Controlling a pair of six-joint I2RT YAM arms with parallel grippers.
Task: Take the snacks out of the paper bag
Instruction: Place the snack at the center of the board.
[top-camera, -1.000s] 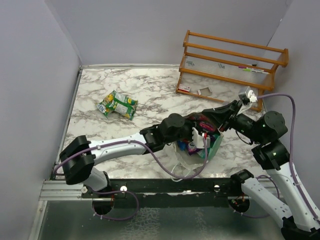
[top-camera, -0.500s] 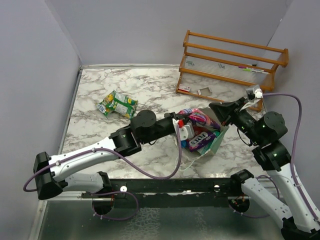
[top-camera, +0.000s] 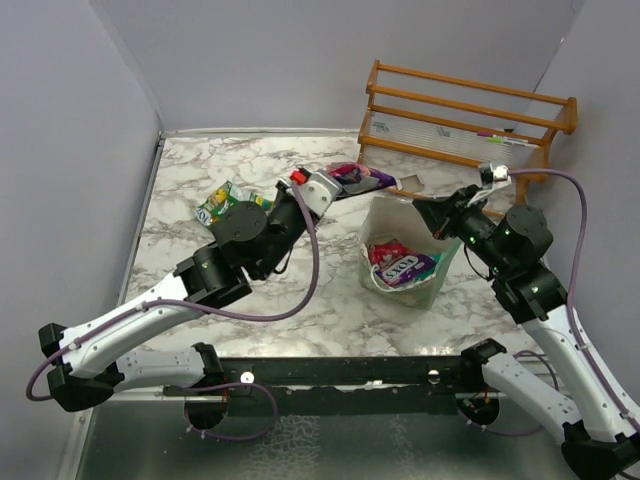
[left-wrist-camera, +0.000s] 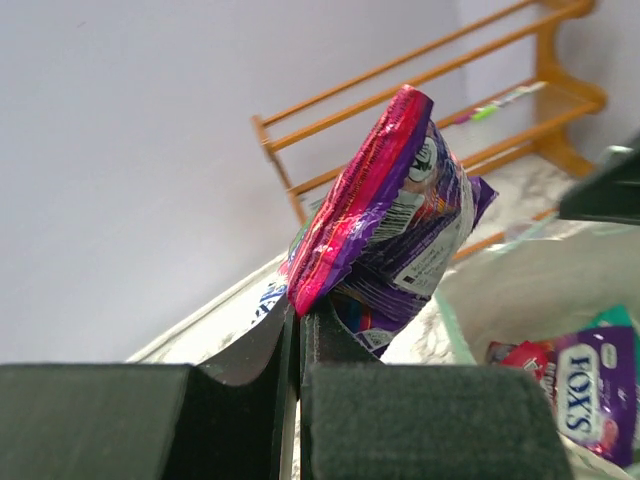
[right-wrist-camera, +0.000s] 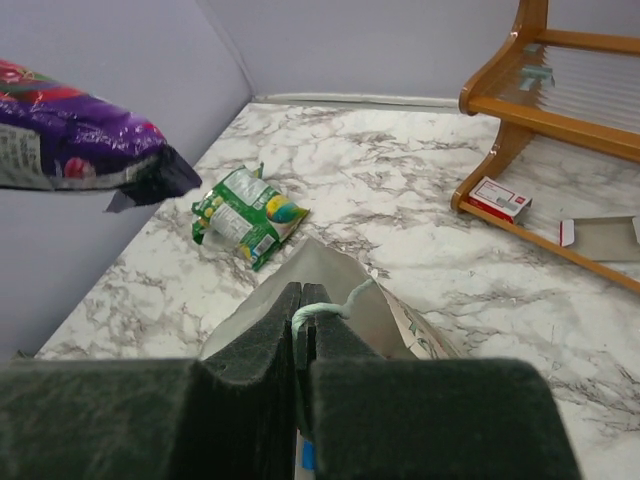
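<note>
Two pincers, both clamped. My left pincer grips a purple packet by one corner, held aloft over the desk, outside and near the paper bag. My right pincer pinches the bag's rim and cord handle. Such a thin corner grip could slip and drop the packet. More snacks lie inside the bag; how many, I cannot tell.

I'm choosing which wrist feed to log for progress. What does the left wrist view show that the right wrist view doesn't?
Left wrist only: the left gripper shut on the purple packet, and packets lying inside the paper bag. Right wrist only: the right gripper pinching the bag's cord handle, the green packet on the table, and a white-and-red card beside the wooden rack. Both: purple packet, bag, rack.
</note>
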